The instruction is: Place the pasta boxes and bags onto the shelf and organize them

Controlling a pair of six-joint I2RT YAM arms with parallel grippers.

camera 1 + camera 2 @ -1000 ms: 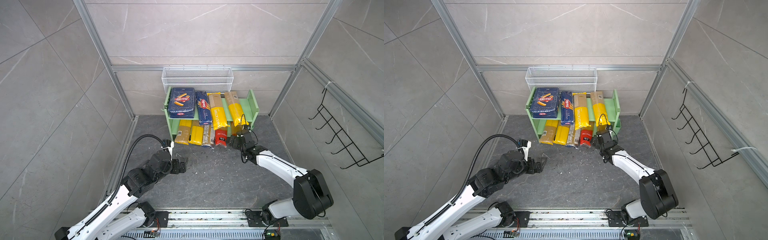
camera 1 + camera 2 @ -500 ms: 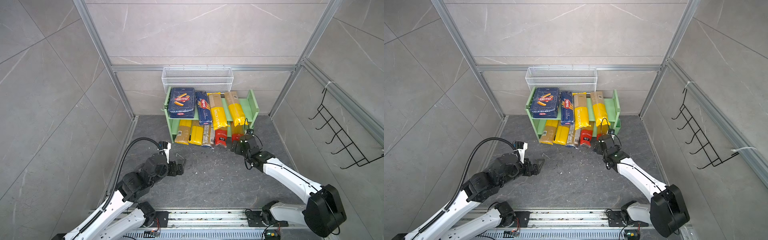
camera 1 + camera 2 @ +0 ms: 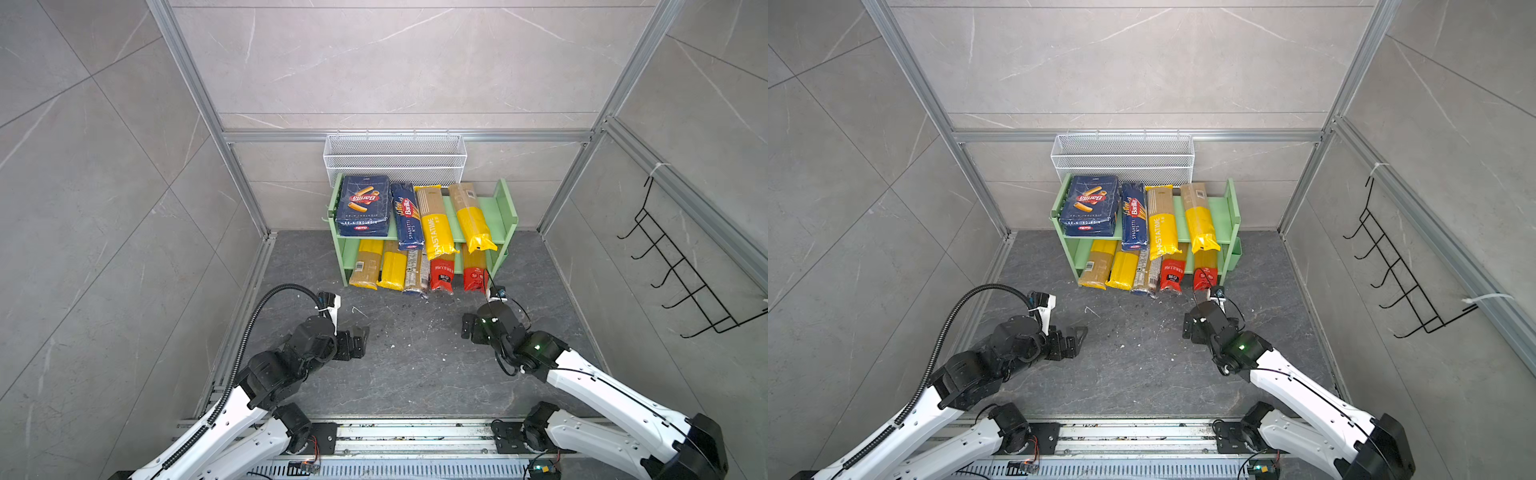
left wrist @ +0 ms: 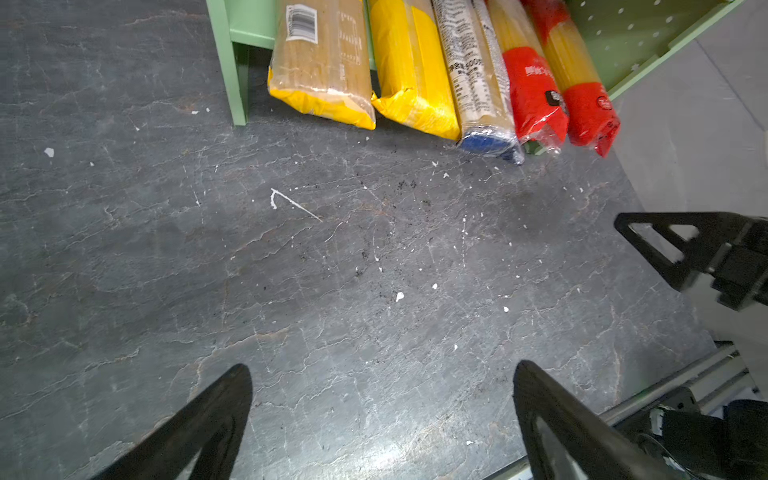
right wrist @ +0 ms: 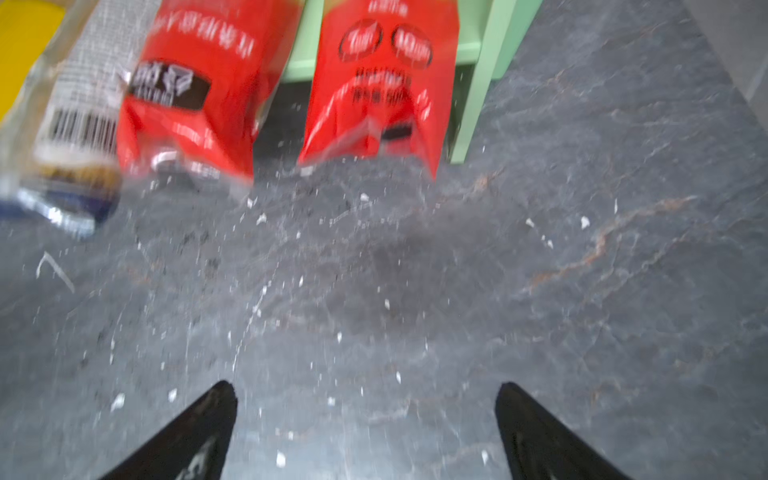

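- We are holding our left gripper well above the dark stone floor. Its jaws are standing wide apart with nothing between them.
- We are keeping our right gripper over the floor near the front of the shelf, toward the right in both top views. Its jaws are also spread wide and gripping nothing, though the right wrist view is blurred.
- The shelf is standing against the back wall, below the white mesh basket.
- On the top tier, the wide rigatoni box is lying flat at the left end, with the narrow spaghetti box just beside it.
- Next to them are lying the PASTATIME bag and the outer yellow bag. Both are overhanging the front edge.
- On the lower tier five bags are lying side by side, their near ends poking out onto the floor.
- From the left they are the barcode bag, the plain yellow bag, the printed clear bag, the first red-ended bag and the second red-ended bag.
- A black hook rack is hanging on the right wall, well apart from everything else.
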